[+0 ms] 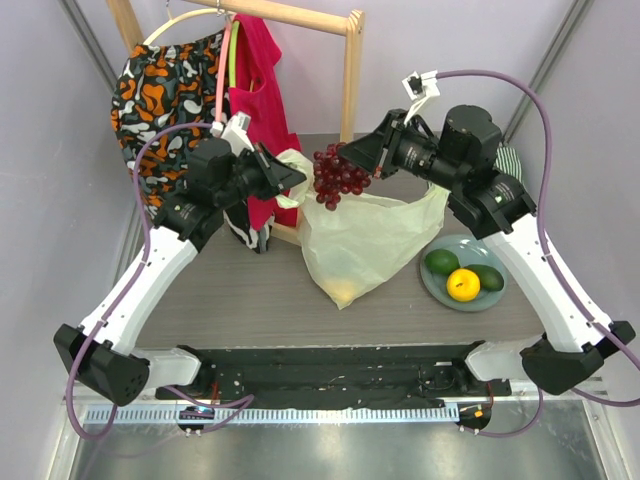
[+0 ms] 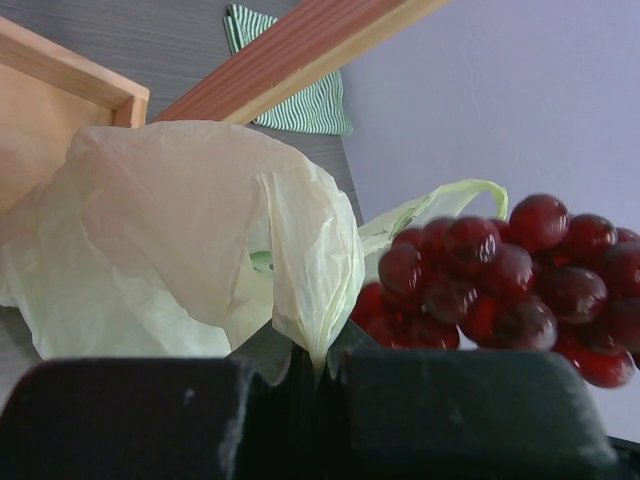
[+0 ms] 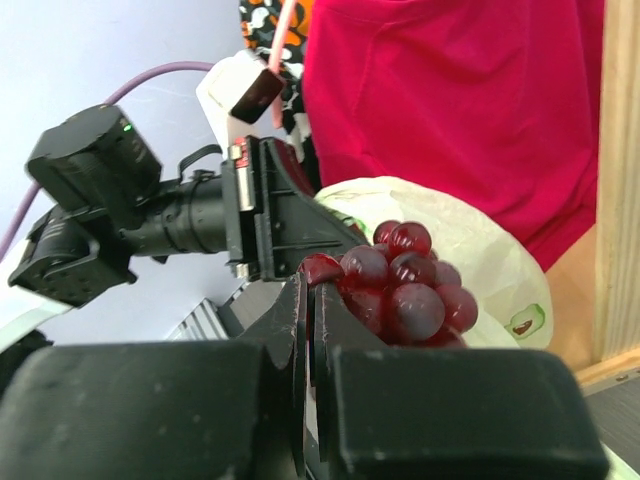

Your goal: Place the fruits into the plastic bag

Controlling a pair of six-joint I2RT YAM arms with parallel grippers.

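A grape bunch (image 1: 338, 172) hangs in the air just above the open mouth of the bag (image 1: 365, 240), which sits slumped in the middle of the desk (image 1: 250, 290). The right end effector (image 3: 308, 310) is clamped on the bunch's near side, though whether on stem or berries is hidden. The left end effector (image 2: 316, 362) is pinched together on a fold of the bag's rim, holding that side up. The grapes look light, loosely jointed and easy to bruise or shed, so a gentle hold at the stem seems safest. The bag is thin, limp film, probably slippery and with no stiffness of its own; its mouth likely gapes only while the rim is held. A yellow piece (image 1: 345, 290) shows through the film low in the bag. On a grey plate (image 1: 435, 288) just right of the bag lie two avocados (image 1: 441, 262) and a yellow fruit (image 1: 463, 284). They look firm, smooth and apt to roll, and are best gripped across the middle. The desk is flat, dark wood-grain. Behind it stands a wooden rack (image 1: 351, 70) with a red garment (image 3: 450, 100) and a patterned garment (image 1: 165, 75); a striped cloth (image 2: 300, 100) lies at the far right. Room is tight: both arms meet over the bag, close to the rack.
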